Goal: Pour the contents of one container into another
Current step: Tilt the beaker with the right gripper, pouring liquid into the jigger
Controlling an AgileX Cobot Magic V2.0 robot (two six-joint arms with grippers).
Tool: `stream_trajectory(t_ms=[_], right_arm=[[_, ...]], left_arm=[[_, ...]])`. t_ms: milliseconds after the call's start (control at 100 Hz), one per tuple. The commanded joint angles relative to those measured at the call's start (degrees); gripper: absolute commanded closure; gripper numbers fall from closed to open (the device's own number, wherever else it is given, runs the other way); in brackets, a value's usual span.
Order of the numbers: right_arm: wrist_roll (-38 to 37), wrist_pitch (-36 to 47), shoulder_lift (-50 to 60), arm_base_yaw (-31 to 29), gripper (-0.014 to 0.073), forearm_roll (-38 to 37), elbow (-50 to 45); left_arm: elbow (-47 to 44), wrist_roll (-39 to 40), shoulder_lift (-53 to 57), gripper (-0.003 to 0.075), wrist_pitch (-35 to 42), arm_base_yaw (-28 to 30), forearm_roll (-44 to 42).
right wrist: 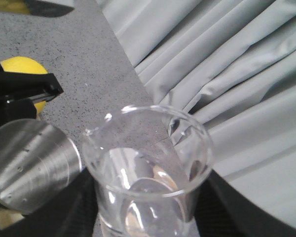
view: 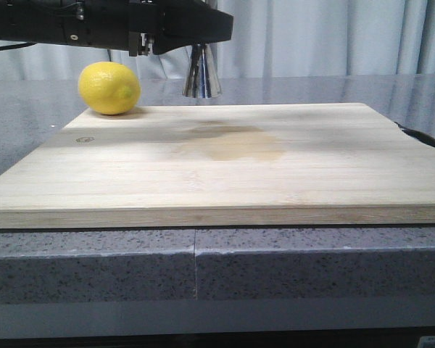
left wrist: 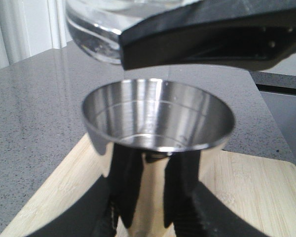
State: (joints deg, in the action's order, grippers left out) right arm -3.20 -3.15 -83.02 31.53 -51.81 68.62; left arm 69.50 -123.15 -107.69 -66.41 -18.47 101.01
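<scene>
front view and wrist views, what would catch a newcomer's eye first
The yellow lemon at the far left corner of the wooden board. Then the shiny jigger clamped in the left gripper, its open cup right under the tilted glass beaker, held by the right gripper.

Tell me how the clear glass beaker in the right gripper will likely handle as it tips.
The clear glass beaker is smooth, so probably slippery. It looks empty, so its weight should barely shift when tilted. Thin glass beside the shiny steel jigger looks chippable if they knock.
</scene>
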Motion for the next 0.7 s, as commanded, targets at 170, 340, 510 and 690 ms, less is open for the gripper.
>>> stream_trajectory(t_ms=[170, 340, 510, 690], right_arm=[[0.0, 2.1, 2.0, 0.1, 0.0289, -5.0, 2.2], [0.0, 2.1, 2.0, 0.1, 0.0289, -8.7, 2.2], [0.0, 2.1, 2.0, 0.1, 0.0289, -12.9, 2.2], [0.0, 2.1, 2.0, 0.1, 0.0289, -15.8, 2.2]], left_arm=[[1.8, 0.3, 3.5, 0.0514, -6.3, -0.7, 5.2], [1.8, 0.3, 3.5, 0.0514, -6.3, -0.7, 5.2], [1.8, 0.3, 3.5, 0.0514, -6.3, -0.7, 5.2], [1.8, 0.3, 3.5, 0.0514, -6.3, -0.7, 5.2]])
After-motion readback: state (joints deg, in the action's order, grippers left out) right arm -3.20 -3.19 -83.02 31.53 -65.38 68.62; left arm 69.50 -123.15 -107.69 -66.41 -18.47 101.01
